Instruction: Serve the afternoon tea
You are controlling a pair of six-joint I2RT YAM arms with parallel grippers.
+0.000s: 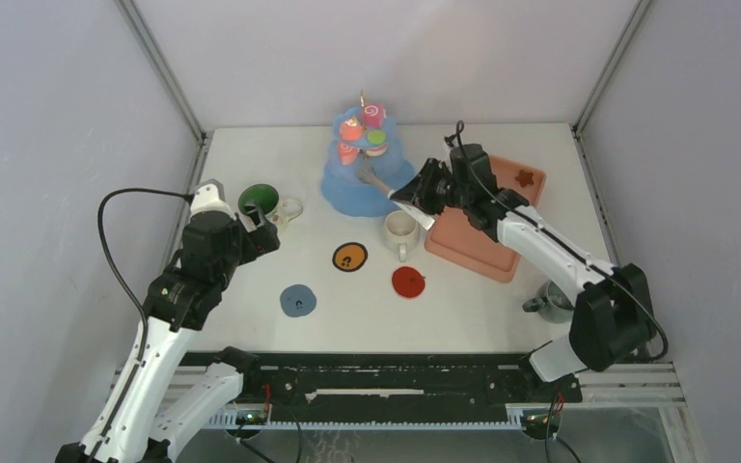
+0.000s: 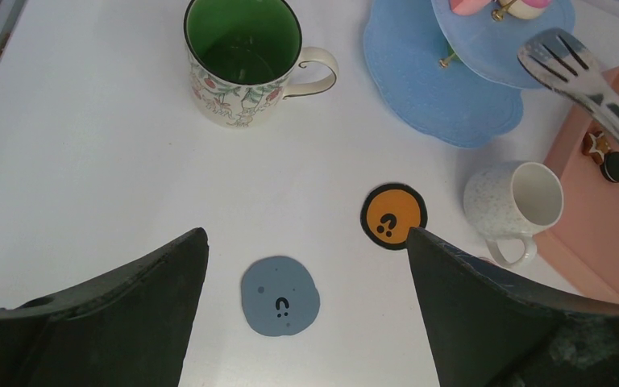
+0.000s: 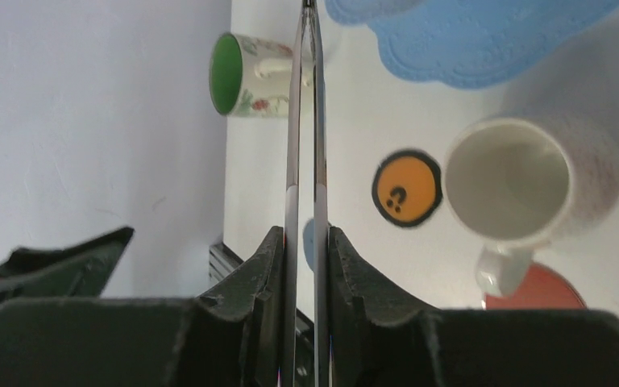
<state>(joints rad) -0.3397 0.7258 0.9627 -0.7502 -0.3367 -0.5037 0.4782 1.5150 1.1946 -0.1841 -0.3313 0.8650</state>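
Top external, near to far.

Near right, by right arm base: grey mug [image 1: 548, 302], upright on table [image 1: 251, 154].

Mid-table, three coasters: blue-grey coaster [image 1: 298, 300] left, red coaster [image 1: 408, 282] right, orange coaster [image 1: 350, 257] between them and slightly farther.

Just beyond red coaster: cream mug [image 1: 400, 231], upright, mouth up, just beside left edge of salmon tray [image 1: 473, 246].

Left side: left gripper [image 1: 260, 230] over bare table just near of green mug [image 1: 260, 201]. Fingers spread wide, nothing between them, not touching mug. Mug upright, handle to the right.

Right side: right gripper [image 1: 421, 189] over left edge of tray, fingers narrow, clamped on silver tongs [image 1: 378, 179]. Right wrist view: blades pressed almost together. Tips pointing far-left, over lower tier of blue tiered stand [image 1: 347, 188]. Can't tell if touching it.

On tray: brown star [image 1: 525, 177] at far corner. Left wrist view: black round [image 2: 616, 167] also on tray, partly behind tongs.

Far centre, on the stand: red round [image 1: 351, 130] and green round [image 1: 376, 137] on an upper tier, pink swirl roll [image 1: 373, 115] above them.
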